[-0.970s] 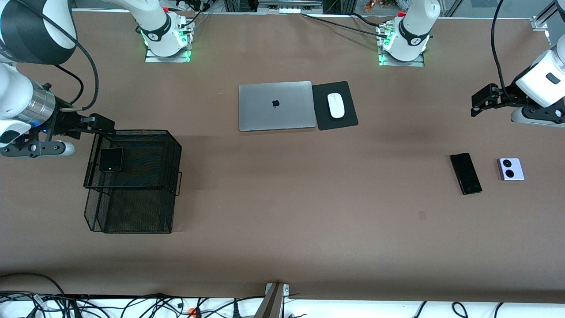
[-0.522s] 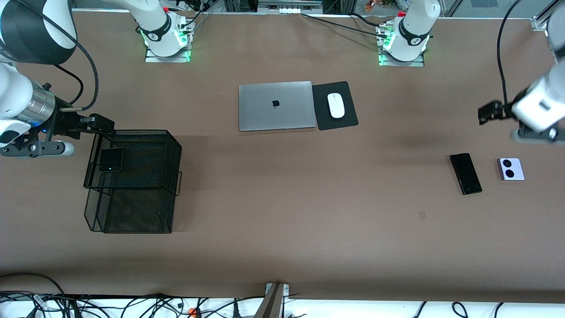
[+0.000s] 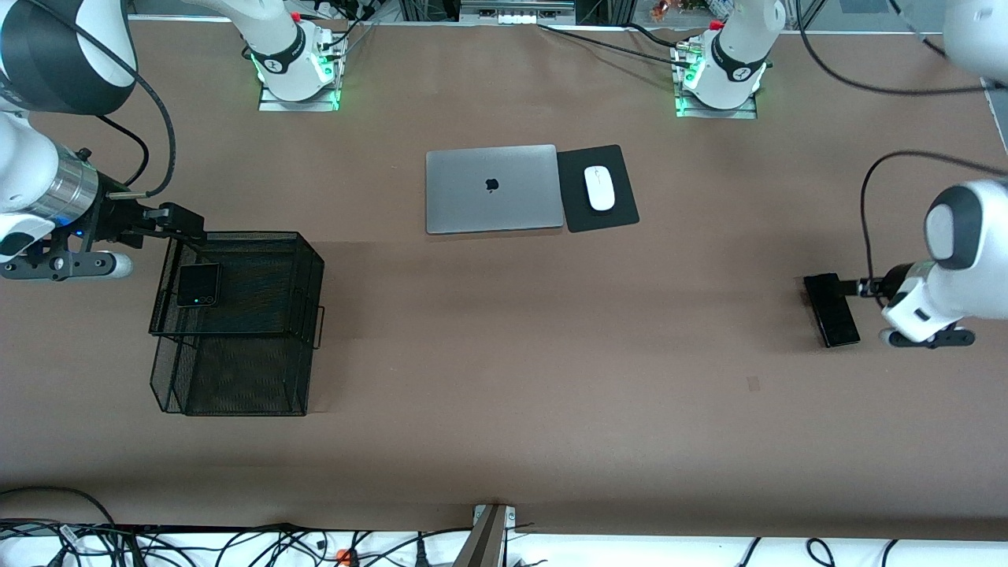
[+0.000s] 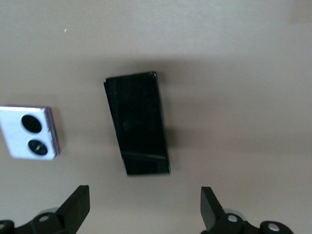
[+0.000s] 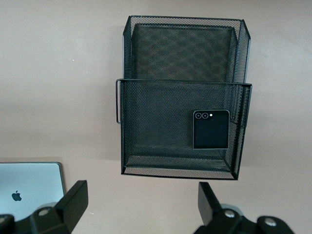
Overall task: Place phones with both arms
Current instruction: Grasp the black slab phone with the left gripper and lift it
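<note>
The brown table (image 3: 504,378) carries everything. The two large white robot arms come from bases at its top edge in the front view. The right arm (image 3: 47,118) waits at its own end of the table, and the right gripper (image 3: 179,224) hangs over the upper rim of the black wire-mesh basket (image 3: 236,370), with its fingers (image 5: 73,200) spread apart and holding nothing. The left arm (image 3: 957,252) reaches down at its own end of the table. The left gripper (image 3: 827,287) is over the long slim black slab phone (image 3: 835,323); its fingers (image 4: 78,204) stand wide apart on both sides of the phone's end, and they grasp nothing.

The basket has two levels, and the small squarish black phone (image 3: 197,285) lies flat in the upper tray, close to the wall toward the right arm's end. The closed silver laptop (image 3: 492,189) lies in the middle of the table, and just beside it is a black mouse pad (image 3: 622,201) with a white mouse (image 3: 599,188) on it.

The slab phone lies flat on the table. The small squarish white-lavender phone with two black circles (image 4: 29,132) lies beside it, apart from it; in the front view the left arm hides it.
</note>
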### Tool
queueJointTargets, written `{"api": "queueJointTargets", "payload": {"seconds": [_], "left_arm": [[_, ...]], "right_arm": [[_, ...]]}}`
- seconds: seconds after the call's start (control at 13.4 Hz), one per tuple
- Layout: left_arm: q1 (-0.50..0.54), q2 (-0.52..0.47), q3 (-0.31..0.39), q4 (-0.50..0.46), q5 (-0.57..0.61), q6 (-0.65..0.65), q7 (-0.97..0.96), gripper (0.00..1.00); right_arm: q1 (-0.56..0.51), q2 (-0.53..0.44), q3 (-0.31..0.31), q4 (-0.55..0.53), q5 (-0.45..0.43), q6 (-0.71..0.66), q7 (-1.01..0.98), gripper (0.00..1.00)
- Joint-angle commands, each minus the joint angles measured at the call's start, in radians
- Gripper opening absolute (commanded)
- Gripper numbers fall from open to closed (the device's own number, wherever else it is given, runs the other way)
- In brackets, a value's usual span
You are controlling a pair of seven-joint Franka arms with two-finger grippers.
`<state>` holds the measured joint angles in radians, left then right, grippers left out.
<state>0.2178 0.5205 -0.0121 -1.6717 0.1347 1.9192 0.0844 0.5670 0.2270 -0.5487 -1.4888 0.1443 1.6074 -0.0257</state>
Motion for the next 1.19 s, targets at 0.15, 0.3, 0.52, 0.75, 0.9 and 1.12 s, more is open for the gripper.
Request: {"api": "queueJointTargets", "payload": {"seconds": [0.15,0.3,0.52,0.75,0.9,1.12], "left_arm": [[0.095,0.087,-0.019,-0.009,-0.066,0.127,0.014,1.00],[0.103,0.101,-0.019,-0.049,-0.069,0.164,0.014,1.00],[0.101,0.114,-0.023,-0.077,-0.113,0.216,0.014,1.00],[0.103,0.145,-0.022,-0.088,-0.110,0.264,0.014,1.00],[0.104,0.179,-0.020,-0.089,-0.104,0.286,0.014,1.00],[0.104,0.181,-0.022,-0.088,-0.098,0.290,0.017,0.54]], "right_arm": [[0.004,-0.009,0.001,0.002,-0.012,-0.001,0.018,1.00],[0.004,-0.009,0.001,0.002,-0.012,-0.001,0.018,1.00],[0.004,-0.009,0.001,0.002,-0.012,0.000,0.018,1.00],[0.002,-0.008,0.000,0.002,-0.012,0.000,0.018,1.00],[0.002,-0.008,0.001,0.002,-0.012,0.000,0.018,1.00],[0.002,-0.008,0.001,0.002,-0.012,0.000,0.018,1.00]]}}
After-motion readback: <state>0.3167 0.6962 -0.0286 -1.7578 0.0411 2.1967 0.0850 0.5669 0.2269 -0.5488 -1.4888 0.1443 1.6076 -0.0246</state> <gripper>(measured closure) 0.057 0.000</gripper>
